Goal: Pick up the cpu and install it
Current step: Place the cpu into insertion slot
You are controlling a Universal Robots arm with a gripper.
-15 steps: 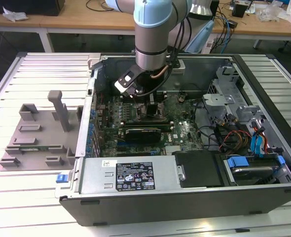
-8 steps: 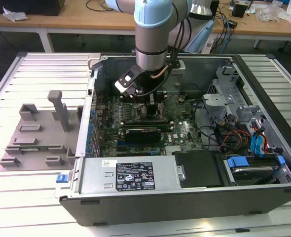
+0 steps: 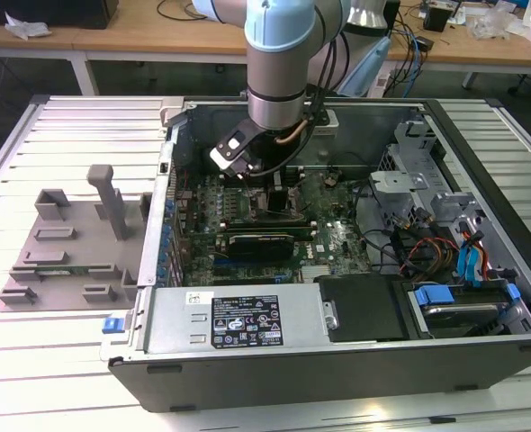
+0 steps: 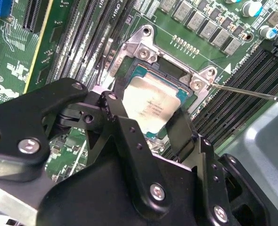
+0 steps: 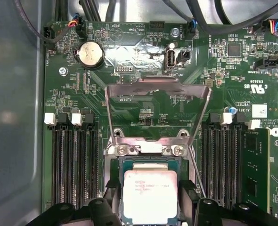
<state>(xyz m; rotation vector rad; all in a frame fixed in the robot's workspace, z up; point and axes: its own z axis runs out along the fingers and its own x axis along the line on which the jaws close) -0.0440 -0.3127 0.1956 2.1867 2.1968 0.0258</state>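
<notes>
Second wrist view: we saw the jaws clamped on the cpu [image 4: 151, 106].
Load plate [image 5: 158, 88]: stood raised.

The arm [image 3: 282, 63] comes straight down from above, wrist low. Its gripper [image 5: 150, 200] points downward, the two black fingers [image 4: 116, 115] pressed against opposite edges of the cpu [image 4: 151, 103].

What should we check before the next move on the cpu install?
1. Load plate swung open: ok.
2. Lever clear of the cpu: ok.
3. cpu square over the socket: ok.
4. cpu seated flat: cannot tell.
5. Gripper centred on the cpu: ok.
6. Memory stick apart from the gripper: ok.
</notes>
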